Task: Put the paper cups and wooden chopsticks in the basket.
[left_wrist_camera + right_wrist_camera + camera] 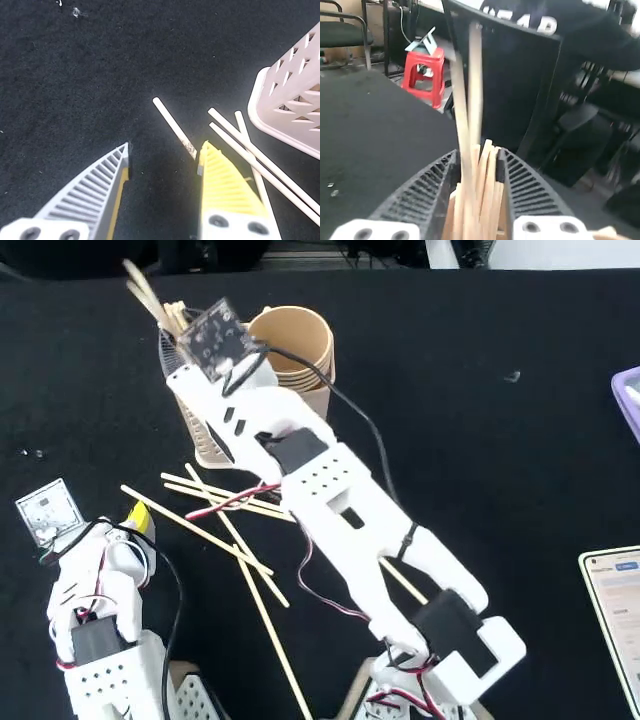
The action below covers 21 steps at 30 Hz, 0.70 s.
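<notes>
Chopstick bundle (481, 200) is being let go by right hand (477, 151), ends poking out past it, over the basket (200, 440) at far side of bench (480, 440). Paper cups (295, 340) are stacked at the basket, in or behind it, can't tell. Left hand (164, 145) is part open w/ nothing in it, low over loose chopsticks (172, 127) just beside the basket. Sticks prob. light, stiff, thin & apt to roll; pinch mid-length, across the shaft.

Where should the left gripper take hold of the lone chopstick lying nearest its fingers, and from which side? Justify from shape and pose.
Probably near its free end, from straight above. The lone chopstick is thin and lies flat on the cloth, so the open left gripper should straddle it crosswise. That end lies apart from the other chopsticks and the basket.
</notes>
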Tool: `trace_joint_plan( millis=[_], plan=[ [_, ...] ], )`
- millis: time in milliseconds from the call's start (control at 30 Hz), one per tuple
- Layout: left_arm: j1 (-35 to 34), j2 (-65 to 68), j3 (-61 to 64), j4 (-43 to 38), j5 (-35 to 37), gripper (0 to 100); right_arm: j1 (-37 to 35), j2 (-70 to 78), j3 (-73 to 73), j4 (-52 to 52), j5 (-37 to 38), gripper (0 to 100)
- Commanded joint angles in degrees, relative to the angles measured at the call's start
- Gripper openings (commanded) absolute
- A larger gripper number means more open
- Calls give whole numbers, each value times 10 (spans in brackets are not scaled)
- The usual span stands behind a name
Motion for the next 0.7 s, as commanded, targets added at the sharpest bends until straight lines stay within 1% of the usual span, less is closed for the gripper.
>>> trace_joint_plan(
  millis=[0,100,167,267,300,333,400,433,533,600,667],
  plan=[
    [7,1,-5,-12,4,221,7,-69,-64,98,-15,137],
    [7,1,-5,-12,4,221,5,-140,-71,207,-15,138],
    [7,1,-5,-12,4,221,-4,-194,-64,316,-15,136],
    [1,1,-6,-12,5,220,-37,-261,-17,507,-15,138],
    [1,1,-6,-12,4,220,-52,-278,10,557,-14,138],
    [1,1,-6,-12,4,220,-64,-289,45,584,-14,139],
    [1,1,-7,-12,5,220,-78,-295,134,584,-18,154],
    [1,1,-7,-12,6,220,-82,-293,180,564,-18,181],
    [1,1,-7,-12,6,220,-84,-275,309,446,-19,264],
    [1,1,-7,-12,6,220,-84,-252,362,364,-19,268],
    [1,1,-7,-12,6,220,-85,-221,378,323,-19,268]
  ],
)
